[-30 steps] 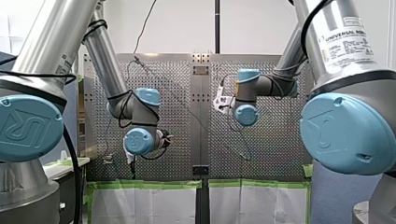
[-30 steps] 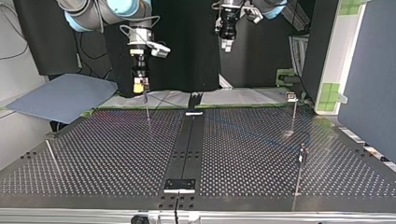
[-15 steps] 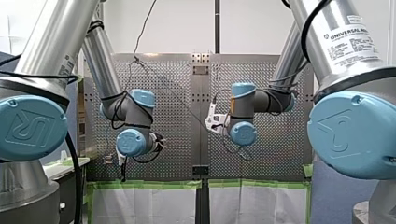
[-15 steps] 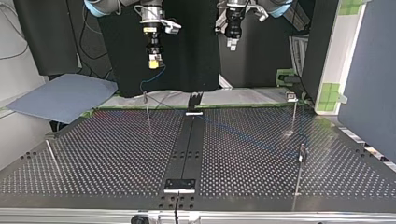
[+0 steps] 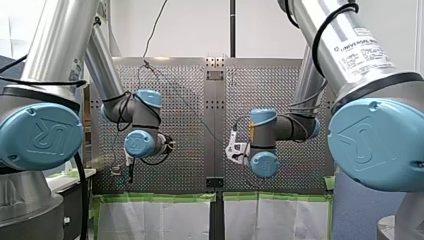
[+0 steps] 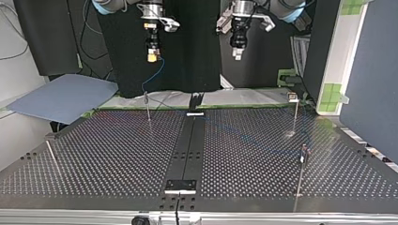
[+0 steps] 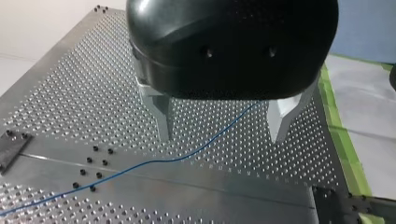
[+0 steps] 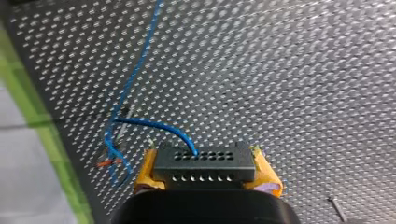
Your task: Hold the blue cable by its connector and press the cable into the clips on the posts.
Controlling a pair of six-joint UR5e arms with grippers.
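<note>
While the thin blue cable's (image 8: 135, 74) dark grey connector (image 8: 204, 164) is clamped in my right gripper's (image 8: 204, 158) yellow fingers (image 8: 145, 169), my left gripper's (image 6: 238, 54) fingers (image 7: 161, 116), at one o'clock in the top view, are held spread, seemingly empty.

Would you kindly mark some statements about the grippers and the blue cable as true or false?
1. My right gripper is shut on the connector. True.
2. My left gripper grips the blue cable. False: it is open and empty; the blue cable runs over the table below it.
3. My right gripper's pads are yellow. True.
4. In the top view both grippers touch the table. False: both hang above it.
</note>
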